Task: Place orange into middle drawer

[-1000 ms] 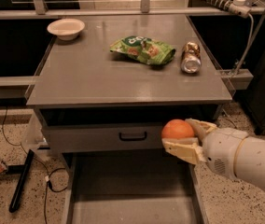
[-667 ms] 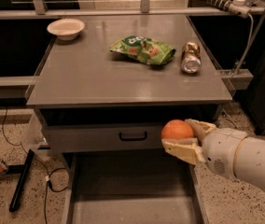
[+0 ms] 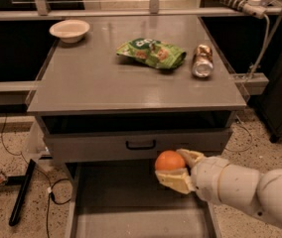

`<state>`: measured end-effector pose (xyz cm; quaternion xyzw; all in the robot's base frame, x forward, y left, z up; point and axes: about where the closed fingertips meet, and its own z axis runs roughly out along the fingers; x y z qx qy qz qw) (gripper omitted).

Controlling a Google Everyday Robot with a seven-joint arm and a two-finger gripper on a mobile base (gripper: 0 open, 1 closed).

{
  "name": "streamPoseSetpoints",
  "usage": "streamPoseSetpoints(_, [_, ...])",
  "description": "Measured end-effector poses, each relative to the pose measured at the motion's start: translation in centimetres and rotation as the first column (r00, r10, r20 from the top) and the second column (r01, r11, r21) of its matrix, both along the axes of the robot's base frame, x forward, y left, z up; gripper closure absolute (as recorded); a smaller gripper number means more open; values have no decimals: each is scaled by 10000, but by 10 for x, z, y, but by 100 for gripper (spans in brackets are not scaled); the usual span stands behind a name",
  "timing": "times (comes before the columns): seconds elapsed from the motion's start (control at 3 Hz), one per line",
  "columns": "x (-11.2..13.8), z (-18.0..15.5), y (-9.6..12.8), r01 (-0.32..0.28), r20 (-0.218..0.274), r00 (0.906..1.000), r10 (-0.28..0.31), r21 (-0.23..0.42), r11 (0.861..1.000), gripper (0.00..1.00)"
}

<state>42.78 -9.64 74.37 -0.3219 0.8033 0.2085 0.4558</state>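
Your gripper (image 3: 171, 166) has matt cream plastic fingers on a smooth white arm shell. It sits over the right side of the open middle drawer (image 3: 126, 207), clamped on the orange (image 3: 169, 160), whose skin is smooth with a slight sheen. The drawer floor is flat grey metal, matt. The counter (image 3: 106, 83) top is the same dull grey with faint glare. You also see:
- can (image 3: 202, 61): shiny metal
- green bag (image 3: 151, 52): glossy, crinkled plastic
- bowl (image 3: 69, 30): smooth off-white, material unclear
- drawer front (image 3: 96, 147): grey metal
- handle (image 3: 141, 144): black
- floor (image 3: 7, 192): speckled stone
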Motion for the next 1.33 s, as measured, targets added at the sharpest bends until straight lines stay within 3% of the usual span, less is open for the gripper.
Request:
streamPoseSetpoints(0.33, [-17,-84,26,-493,-713,9964,461,-443,9978,100])
streamPoseSetpoints(0.67, [-34,-156,43,-936,-1054,9911,808,-1226,9880,100])
streamPoseSetpoints(1.0, [-40,-208,49,-848,-1392,9882,632,-1554,9842,100])
streamPoseSetpoints(1.33, [-21,-204,60,-752,-849,9945,618,-1651,9834,100])
